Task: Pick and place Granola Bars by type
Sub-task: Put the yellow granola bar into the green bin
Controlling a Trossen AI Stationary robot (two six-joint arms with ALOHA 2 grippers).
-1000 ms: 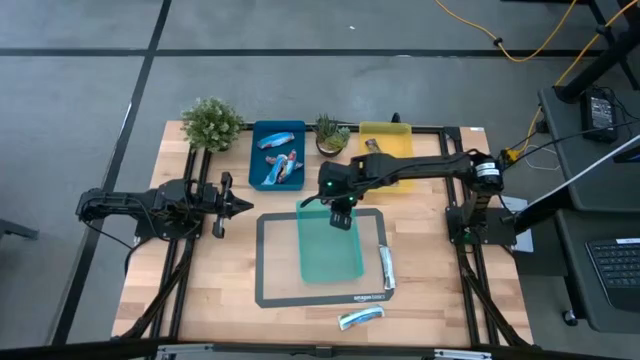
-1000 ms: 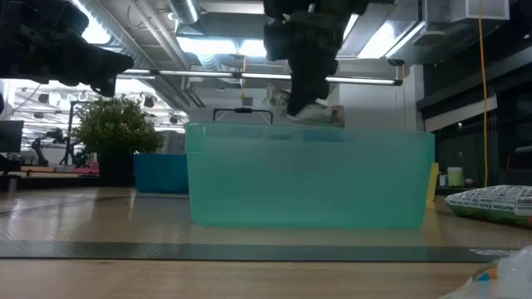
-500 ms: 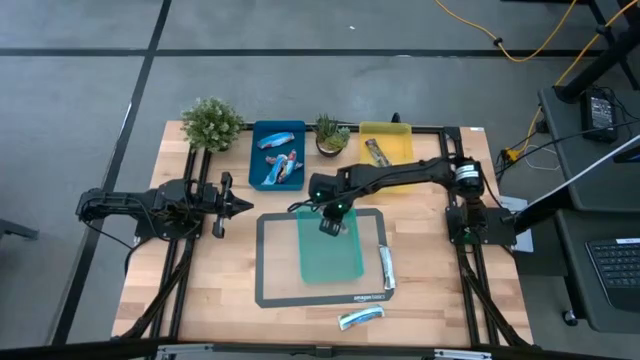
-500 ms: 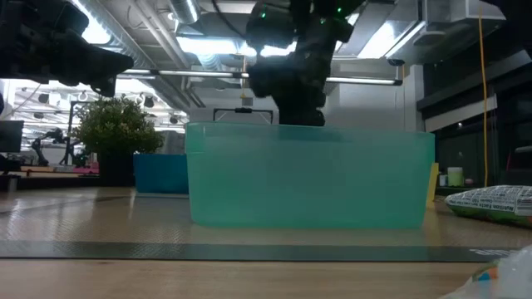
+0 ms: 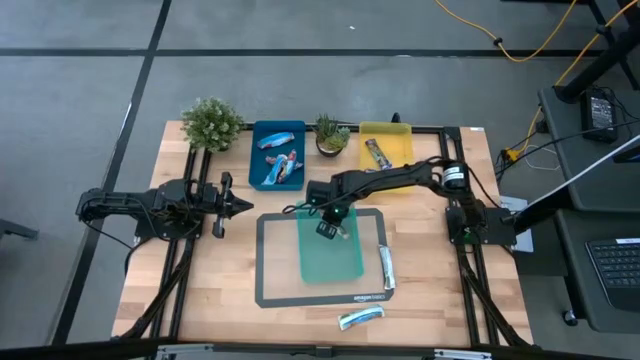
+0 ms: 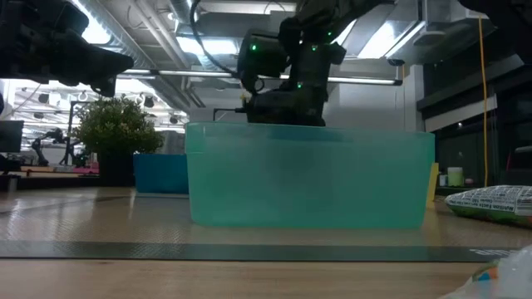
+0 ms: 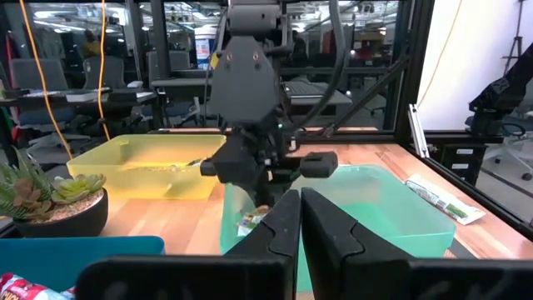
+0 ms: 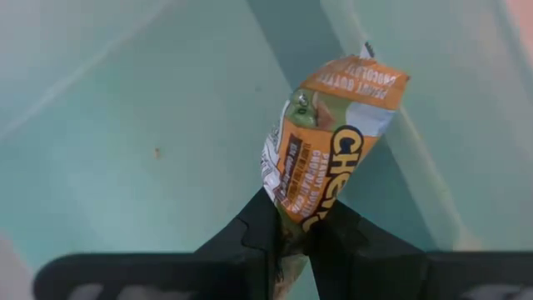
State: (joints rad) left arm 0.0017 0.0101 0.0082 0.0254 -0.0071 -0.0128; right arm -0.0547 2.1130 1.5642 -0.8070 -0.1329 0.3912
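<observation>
The right gripper [image 5: 327, 228] hangs inside the near-back end of the teal tray [image 5: 345, 262], its fingers [image 8: 333, 237] clenched on one end of an orange-and-silver granola bar [image 8: 326, 154], which juts forward from the fingertips towards the tray's floor and wall. Below the gripper the tray sits on a dark-framed mat [image 5: 268, 270]. Beyond the gripper, at the table's back, stand a blue tray [image 5: 258, 172] holding blue-orange bars [image 5: 283, 168], and a yellow tray [image 5: 399, 139] holding one brownish bar [image 5: 376, 152], with a small potted plant [image 5: 330, 133] between them. On the gripper's right-arm side, a silvery bar [image 5: 386, 265] lies just outside the teal tray on the mat's edge, and another bar [image 5: 361, 318] lies nearer the table's front edge. The left gripper [image 5: 243, 206] waits well apart, its fingers [image 7: 279, 229] pressed together and holding nothing.
</observation>
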